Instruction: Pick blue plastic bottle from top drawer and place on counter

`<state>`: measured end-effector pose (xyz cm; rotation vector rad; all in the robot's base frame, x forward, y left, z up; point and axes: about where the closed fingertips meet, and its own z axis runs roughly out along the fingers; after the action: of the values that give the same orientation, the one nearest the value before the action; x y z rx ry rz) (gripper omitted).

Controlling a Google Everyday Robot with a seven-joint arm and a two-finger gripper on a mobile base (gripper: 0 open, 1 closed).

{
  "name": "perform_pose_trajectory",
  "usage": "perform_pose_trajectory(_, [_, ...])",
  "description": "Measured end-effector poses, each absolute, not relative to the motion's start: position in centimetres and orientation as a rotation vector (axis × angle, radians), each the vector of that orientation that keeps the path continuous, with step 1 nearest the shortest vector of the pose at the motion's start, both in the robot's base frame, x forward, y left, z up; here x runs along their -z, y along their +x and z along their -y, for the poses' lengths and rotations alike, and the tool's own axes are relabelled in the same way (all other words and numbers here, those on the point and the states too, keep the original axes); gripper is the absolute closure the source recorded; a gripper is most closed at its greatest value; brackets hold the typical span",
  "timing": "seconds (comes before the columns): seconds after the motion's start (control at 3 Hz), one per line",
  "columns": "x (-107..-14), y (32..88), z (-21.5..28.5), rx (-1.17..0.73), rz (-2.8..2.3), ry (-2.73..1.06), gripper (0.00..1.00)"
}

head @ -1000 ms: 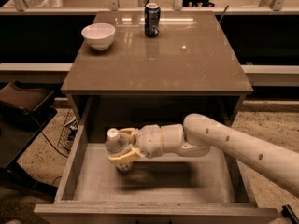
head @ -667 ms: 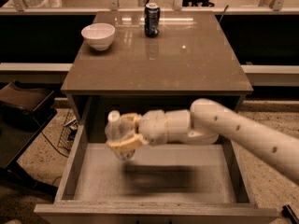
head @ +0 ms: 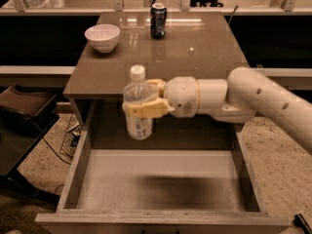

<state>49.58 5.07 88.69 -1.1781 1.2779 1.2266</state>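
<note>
Lifted out since a second ago: blue plastic bottle (head: 139, 126) upright at centre-left of frame, clear above the top drawer (head: 77, 172), level with the worktop (head: 195, 48) front edge. Gripper (head: 140, 97) beside it, fingers clamped round its middle. Pick apparently done; placing remains.

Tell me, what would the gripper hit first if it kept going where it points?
The gripper, clamped on the blue plastic bottle above the top drawer, points picture-left. Nothing stands in that line; the dark stool beyond looks lower, though depth is unclear.

Smooth end effector (head: 139, 98) above matt drawer (head: 161, 167) grips clear-plastic bottle (head: 139, 126).
</note>
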Motion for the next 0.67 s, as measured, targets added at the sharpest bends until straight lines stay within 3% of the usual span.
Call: perform_pose_trajectory(0.67, [-98.5,57.3,1.0,-1.200,-1.349,-0.975,1.00])
